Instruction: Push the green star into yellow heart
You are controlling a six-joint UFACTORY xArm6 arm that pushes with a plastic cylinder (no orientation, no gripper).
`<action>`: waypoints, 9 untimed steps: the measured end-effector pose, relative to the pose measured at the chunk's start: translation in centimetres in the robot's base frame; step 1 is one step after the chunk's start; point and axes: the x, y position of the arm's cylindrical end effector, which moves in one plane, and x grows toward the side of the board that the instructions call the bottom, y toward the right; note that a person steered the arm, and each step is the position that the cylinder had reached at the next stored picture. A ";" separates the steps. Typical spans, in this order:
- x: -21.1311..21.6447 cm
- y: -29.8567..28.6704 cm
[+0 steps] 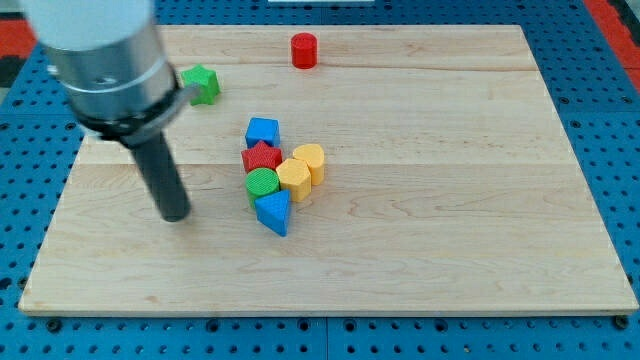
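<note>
The green star (pixel 202 83) lies near the board's top left, partly behind the arm's grey body. The yellow heart (pixel 294 178) sits in a tight cluster at the board's middle, touching a yellow block (pixel 310 159) below and to its left. My tip (pixel 175 215) rests on the board well below the green star and left of the cluster, touching no block.
The cluster also holds a blue block (pixel 262 131), a red star (pixel 262 157), a green round block (pixel 262 183) and a blue triangle (pixel 274 211). A red cylinder (pixel 304 50) stands alone near the top edge. The wooden board (pixel 450 200) lies on a blue pegboard.
</note>
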 end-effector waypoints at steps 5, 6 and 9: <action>-20.1 4.8; -22.4 5.6; -23.0 14.6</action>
